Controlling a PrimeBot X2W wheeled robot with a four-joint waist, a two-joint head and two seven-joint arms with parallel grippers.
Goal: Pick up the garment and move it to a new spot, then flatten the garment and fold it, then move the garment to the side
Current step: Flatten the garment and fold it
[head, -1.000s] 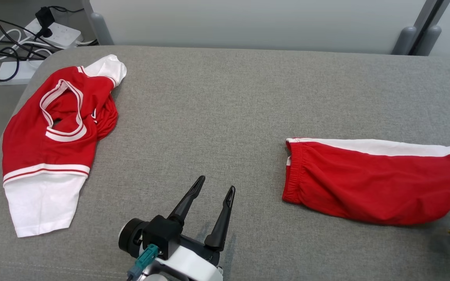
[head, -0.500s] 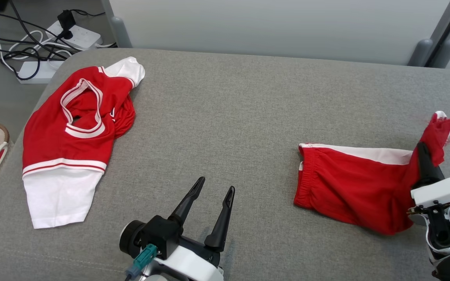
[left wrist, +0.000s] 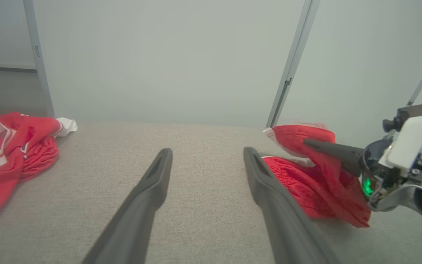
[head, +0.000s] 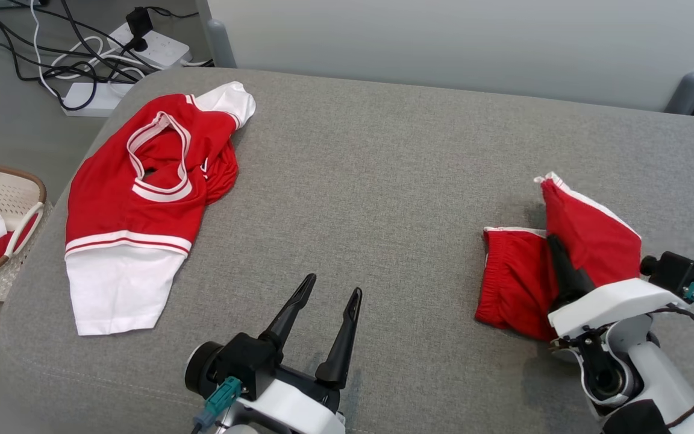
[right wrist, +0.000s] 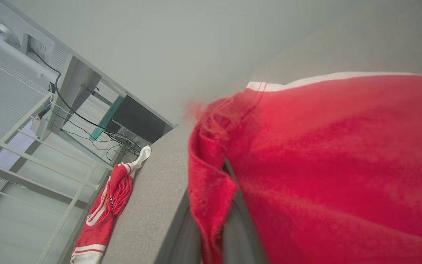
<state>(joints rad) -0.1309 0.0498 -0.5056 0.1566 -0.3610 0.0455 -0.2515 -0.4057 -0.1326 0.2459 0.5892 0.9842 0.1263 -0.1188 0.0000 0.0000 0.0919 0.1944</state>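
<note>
Right jaws pinch red shorts [head: 591, 241].

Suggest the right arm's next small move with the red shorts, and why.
Probably carry the held end across to the waistband and lower it: the right gripper holds that end of the red shorts raised above the flat half, so the fold is unfinished.

Left gripper [head: 334, 284]: low in the middle of the head view, fingers spread wide apart and empty, tips pointing up.
Left wrist: white, with a black block where the fingers start.
Right gripper [head: 554, 242]: fingers pressed together, pinching a fold of the red shorts [head: 591, 238].
Right arm: low on the right, white wrist tilted, fingers pointing up and a bit left.
</note>
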